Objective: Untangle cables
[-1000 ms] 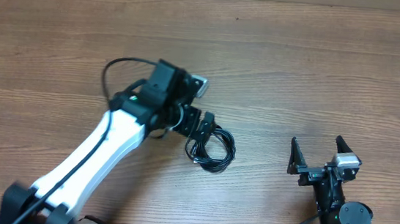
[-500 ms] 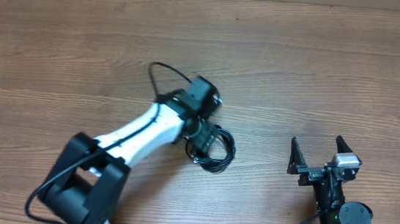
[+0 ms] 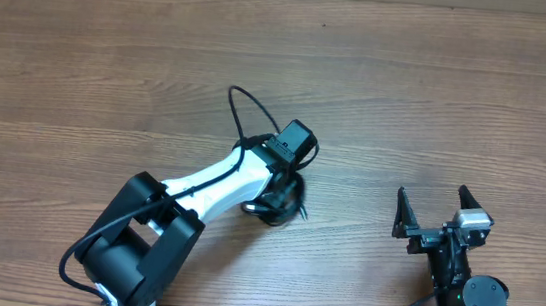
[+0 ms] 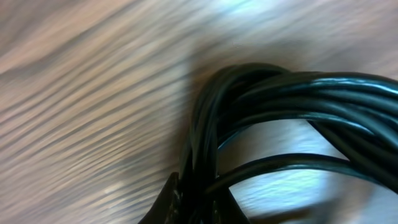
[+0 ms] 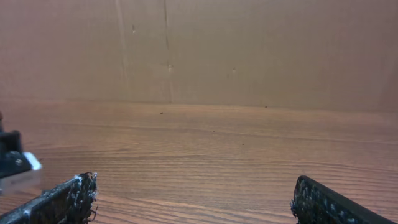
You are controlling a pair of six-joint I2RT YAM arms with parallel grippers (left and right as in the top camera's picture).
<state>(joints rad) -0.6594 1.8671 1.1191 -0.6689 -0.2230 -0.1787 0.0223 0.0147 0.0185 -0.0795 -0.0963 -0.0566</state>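
Note:
The cables [image 3: 293, 205] lie as one small black coil on the wooden table, just below the middle of the overhead view. My left gripper [image 3: 271, 195] comes down on the coil's left side and is shut on it. In the left wrist view the cables [image 4: 292, 93] fill the right and lower middle of the frame as a bunch of glossy black cords, pinched between the two fingertips of the left gripper [image 4: 199, 204] at the bottom edge. My right gripper [image 3: 432, 194] stands open at the lower right, well apart from the coil. In its wrist view the right gripper [image 5: 199, 202] holds nothing.
The left arm's own thicker black cable [image 3: 240, 110] loops up behind its wrist. The wooden table [image 3: 440, 89] stretches around both arms. A brown cardboard wall [image 5: 249, 50] stands at the table's far edge in the right wrist view.
The left arm has come down onto the coil, and its jaws have gone from open to shut on it. The coil looks squeezed narrower. The right arm has not moved.

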